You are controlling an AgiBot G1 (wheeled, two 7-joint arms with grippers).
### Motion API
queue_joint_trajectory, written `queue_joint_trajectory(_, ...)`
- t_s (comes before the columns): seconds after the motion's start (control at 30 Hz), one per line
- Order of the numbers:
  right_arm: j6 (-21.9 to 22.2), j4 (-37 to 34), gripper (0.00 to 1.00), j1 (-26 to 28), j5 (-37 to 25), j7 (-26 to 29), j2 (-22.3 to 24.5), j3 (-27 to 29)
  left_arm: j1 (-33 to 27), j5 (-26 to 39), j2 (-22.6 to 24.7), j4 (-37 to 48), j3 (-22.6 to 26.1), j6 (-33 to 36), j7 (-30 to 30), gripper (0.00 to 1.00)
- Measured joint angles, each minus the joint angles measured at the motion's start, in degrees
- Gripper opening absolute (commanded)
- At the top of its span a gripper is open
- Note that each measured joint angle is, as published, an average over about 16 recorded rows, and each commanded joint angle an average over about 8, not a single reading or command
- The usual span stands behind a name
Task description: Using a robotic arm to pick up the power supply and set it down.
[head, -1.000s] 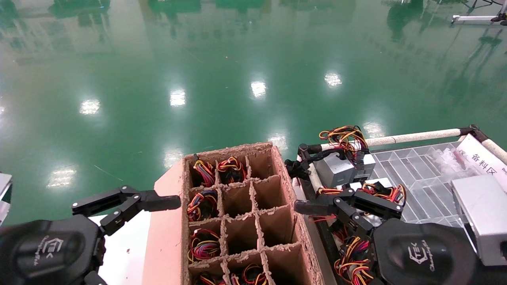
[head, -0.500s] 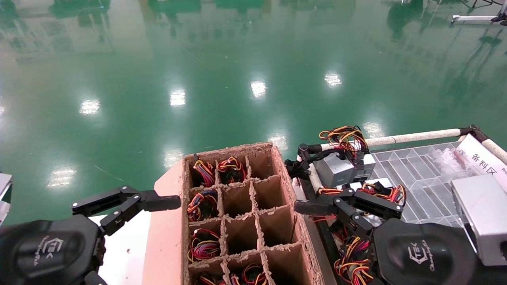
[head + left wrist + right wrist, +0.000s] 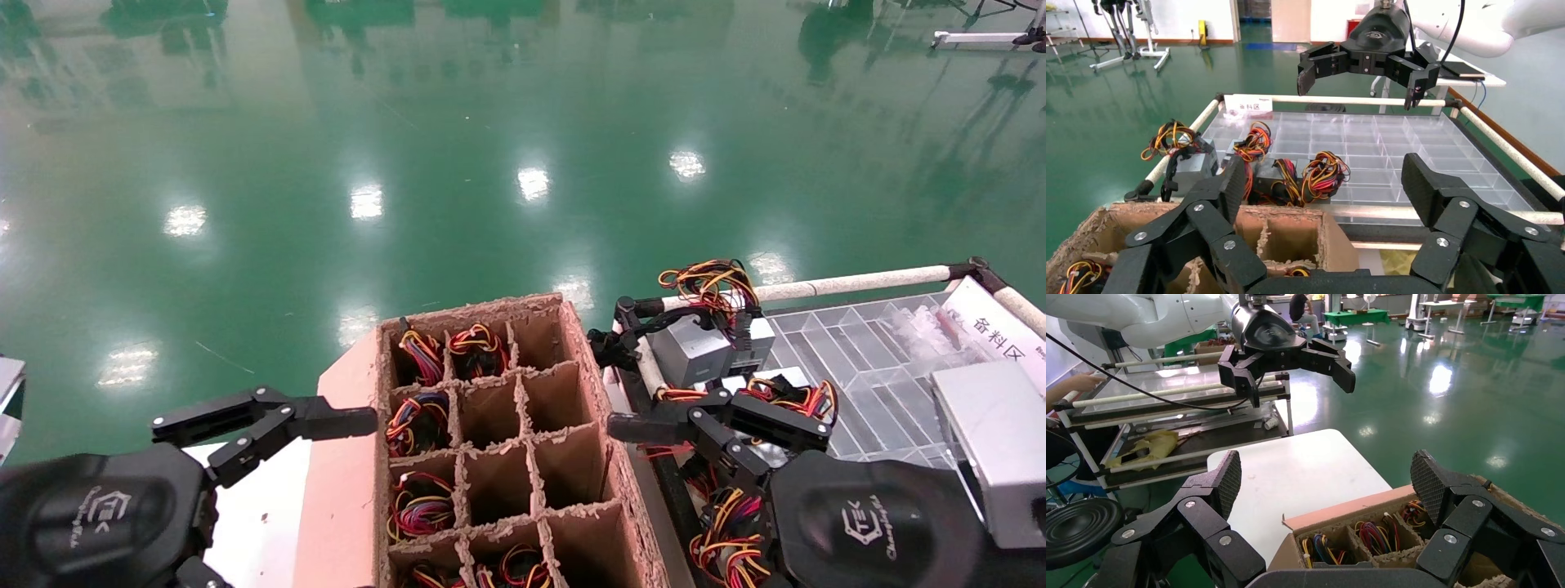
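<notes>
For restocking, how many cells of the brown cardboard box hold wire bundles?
6 bundles: left column, all four rows; middle column, farthest and nearest rows. Others may lie out of frame.

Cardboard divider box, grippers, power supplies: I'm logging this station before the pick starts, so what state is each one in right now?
Left gripper: open, empty, beside the box's left edge.
Right gripper: open, empty, above the tray's wire bundles.
Cardboard box: open-topped; several cells hold wire bundles, several look empty.
Power supply: resting at the tray's corner, not gripped, wires coiled on top.
Clear tray: most compartments look bare.
</notes>
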Motion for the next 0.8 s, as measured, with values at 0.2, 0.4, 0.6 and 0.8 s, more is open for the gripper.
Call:
queue_joint_trajectory(0.2, 1.6, -1.5, 1.0, 1.4, -3.6, -0.5, -1.0, -1.2, 0.0, 0.0, 0.0, 0.0, 0.0, 0.0, 0.0, 0.0)
queue_joint_trajectory(0.4, 3.3, -6.7, 1.0, 6.6, -11.2, -2.4, -4.7, -4.3, 0.0, 0.0, 0.0, 0.0, 0.0, 0.0, 0.0, 0.0)
queue_joint_trajectory(0.6, 4.4, -16.7, 1.0, 15.4, -21.7, -7.9, -11.9, -9.2, 0.0, 0.0, 0.0, 0.0, 0.0, 0.0, 0.0, 0.0)
queue_joint_trajectory(0.8, 5.9, -29.6, 1.0, 24.7, -31.4, -16.6, -20.7, -14.0, 0.0, 0.0, 0.0, 0.0, 0.0, 0.0, 0.0, 0.0)
